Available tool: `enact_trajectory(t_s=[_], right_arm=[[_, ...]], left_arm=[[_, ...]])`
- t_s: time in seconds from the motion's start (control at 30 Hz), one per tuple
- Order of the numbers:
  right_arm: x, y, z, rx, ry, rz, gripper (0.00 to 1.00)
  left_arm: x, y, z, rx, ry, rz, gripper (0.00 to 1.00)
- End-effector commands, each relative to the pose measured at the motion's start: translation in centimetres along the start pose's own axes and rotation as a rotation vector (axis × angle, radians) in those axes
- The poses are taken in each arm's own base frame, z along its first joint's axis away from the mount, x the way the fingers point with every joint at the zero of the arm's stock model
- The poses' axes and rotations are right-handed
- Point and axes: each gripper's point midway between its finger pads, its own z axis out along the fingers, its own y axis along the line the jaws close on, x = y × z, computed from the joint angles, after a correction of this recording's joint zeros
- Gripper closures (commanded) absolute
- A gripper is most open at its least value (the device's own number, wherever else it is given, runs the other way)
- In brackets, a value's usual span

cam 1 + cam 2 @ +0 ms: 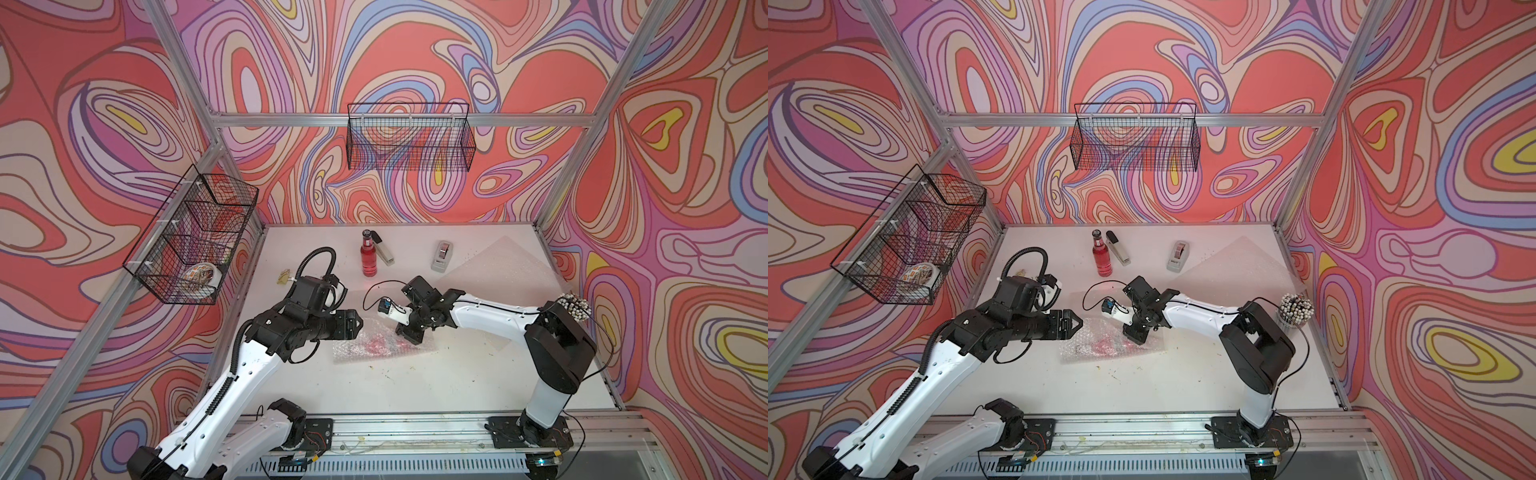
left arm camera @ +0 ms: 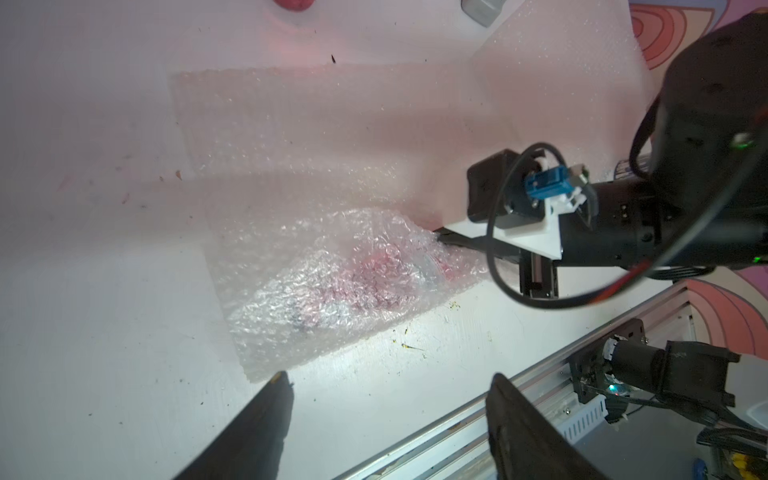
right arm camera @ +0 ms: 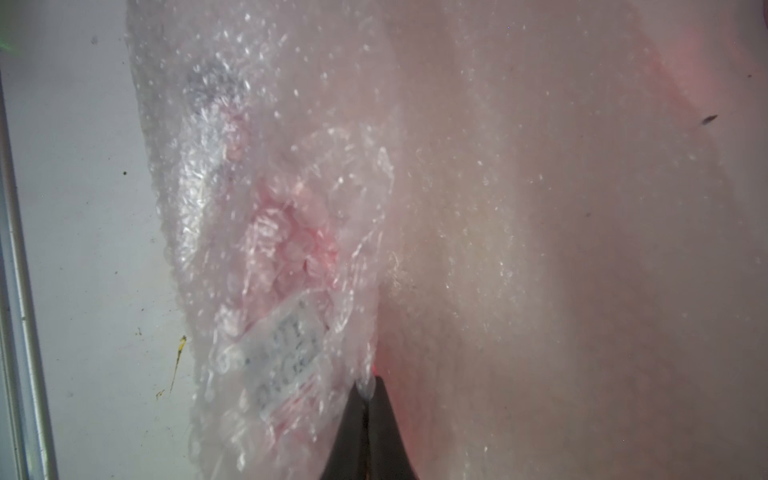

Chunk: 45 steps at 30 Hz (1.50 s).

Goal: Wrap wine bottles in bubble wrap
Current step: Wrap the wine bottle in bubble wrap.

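The first wrap is judged to be in hand and partway done. Near the centre of the table (image 1: pixel 457 374) a lying bottle (image 1: pixel 376 345) is covered by a fold of the bubble wrap sheet (image 1: pixel 347 355), its red contents blurred by the film. An edge of that sheet is pinched in the closed jaws of the right gripper (image 1: pixel 410 337), at about 2 o'clock of the bundle. The left gripper (image 1: pixel 358 325) is held wide with nothing in it, at about 10 o'clock of the bundle.

The next move is judged to call for the fold to be carried further over the bottle, with the loose 9 o'clock end caught by the free tool so that the springy film is not dragged off.

An upright bottle (image 1: pixel 368 257) is left bare toward 12 o'clock, just beside a stapler (image 1: pixel 384 249); a tape dispenser (image 1: pixel 442 255) and a spare sheet (image 1: pixel 507 266) are found toward 1 and 2 o'clock.

The pinch itself is hidden in both top views; it is shown best by the right wrist view, where a white label (image 3: pixel 286 345) is also made out through the film. The flat, unfolded half of the sheet is shown best by the left wrist view
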Motion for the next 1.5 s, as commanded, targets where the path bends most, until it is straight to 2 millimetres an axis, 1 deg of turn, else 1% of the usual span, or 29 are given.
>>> enact_trajectory(t_s=[0.0, 0.17, 0.27, 0.37, 0.4, 0.5, 0.6, 0.77, 0.93, 1.03, 1.13, 1.2, 1.27, 1.33, 1.4, 1.47], right_arm=[[0.9, 0.7, 0.9, -0.044, 0.021, 0.008, 0.94], [0.7, 0.4, 0.5, -0.025, -0.005, -0.004, 0.86], [0.7, 0.3, 0.3, -0.020, -0.011, -0.005, 0.82], [0.9, 0.1, 0.4, -0.011, -0.017, 0.004, 0.78], [0.4, 0.0, -0.4, 0.005, -0.038, 0.001, 0.78], [0.5, -0.2, -0.8, 0.024, -0.047, 0.001, 0.75], [0.6, -0.7, -1.4, 0.060, -0.051, -0.001, 0.67], [-0.6, -1.5, -4.0, 0.124, -0.104, 0.002, 0.54], [-0.7, -2.2, -6.5, 0.218, -0.098, -0.019, 0.50], [-1.8, -1.3, -8.7, 0.213, -0.164, -0.053, 0.47], [-2.9, 1.3, -10.2, 0.115, -0.255, -0.099, 0.41], [-2.9, 3.1, -9.9, 0.040, -0.279, -0.140, 0.37], [-2.6, 4.5, -8.6, -0.003, -0.257, -0.176, 0.35], [-2.2, 5.5, -6.7, -0.037, -0.217, -0.204, 0.33], [-1.5, 5.7, -4.8, -0.037, -0.169, -0.231, 0.32], [-0.9, 5.1, -3.2, -0.029, -0.120, -0.245, 0.31]], left_arm=[[0.9, -0.9, 2.5, 0.092, 0.050, -0.108, 0.27], [-0.3, -0.7, 6.1, 0.079, 0.094, -0.114, 0.31], [-0.8, -0.1, 7.8, 0.046, 0.105, -0.116, 0.34], [-0.6, 0.2, 9.6, 0.050, 0.135, -0.139, 0.36], [-0.5, 0.3, 10.1, 0.050, 0.144, -0.146, 0.37], [-0.1, 1.0, 11.6, 0.032, 0.169, -0.162, 0.41], [-0.3, 1.4, 12.5, 0.016, 0.175, -0.159, 0.41], [0.3, 2.4, 14.1, -0.007, 0.208, -0.176, 0.43], [0.2, 2.9, 15.0, -0.019, 0.226, -0.179, 0.45], [0.5, 3.6, 15.2, -0.050, 0.234, -0.176, 0.46], [0.9, 4.6, 15.5, -0.087, 0.249, -0.176, 0.46], [1.1, 4.9, 15.8, -0.098, 0.255, -0.178, 0.46], [1.2, 5.0, 15.9, -0.103, 0.258, -0.177, 0.47], [1.1, 5.1, 15.9, -0.103, 0.254, -0.179, 0.47], [1.1, 5.2, 16.0, -0.103, 0.260, -0.181, 0.47], [1.1, 5.2, 16.1, -0.104, 0.263, -0.178, 0.47]])
